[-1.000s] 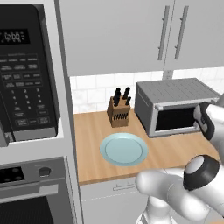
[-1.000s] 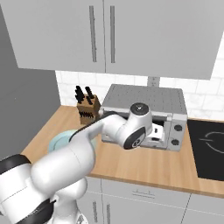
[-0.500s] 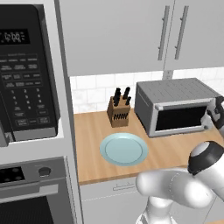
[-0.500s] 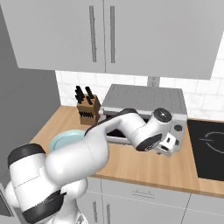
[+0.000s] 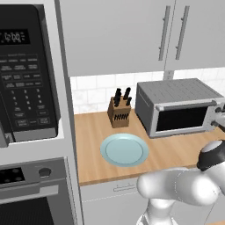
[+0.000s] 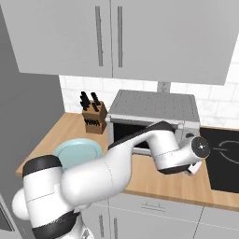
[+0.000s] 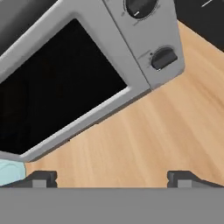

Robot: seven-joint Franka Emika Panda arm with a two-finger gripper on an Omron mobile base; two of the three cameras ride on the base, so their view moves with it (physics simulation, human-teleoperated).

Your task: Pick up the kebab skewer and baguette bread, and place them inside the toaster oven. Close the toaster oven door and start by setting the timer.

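Note:
The toaster oven (image 5: pixel 176 92) stands on the wooden counter with its dark glass door (image 5: pixel 182 118) shut. The hand view looks up close at the door (image 7: pixel 57 87) and at the knob panel (image 7: pixel 144 30), where the lower knob (image 7: pixel 164 57) and the edge of an upper knob (image 7: pixel 140 5) show. My gripper (image 7: pixel 113 179) is open, its fingertips wide apart with nothing between them. It hovers low over the counter just in front of the oven's right end (image 6: pixel 189 135). The kebab skewer and baguette bread are out of view.
A pale blue plate (image 5: pixel 124 150) lies bare on the counter left of the oven. A knife block (image 5: pixel 119 110) stands at the back wall. A black microwave (image 5: pixel 26 74) fills the tall unit at left. A black cooktop (image 6: pixel 224 156) adjoins the oven's right side.
The arm has swung to the right across the oven's front, from the door toward the knob panel. The gripper has stayed open.

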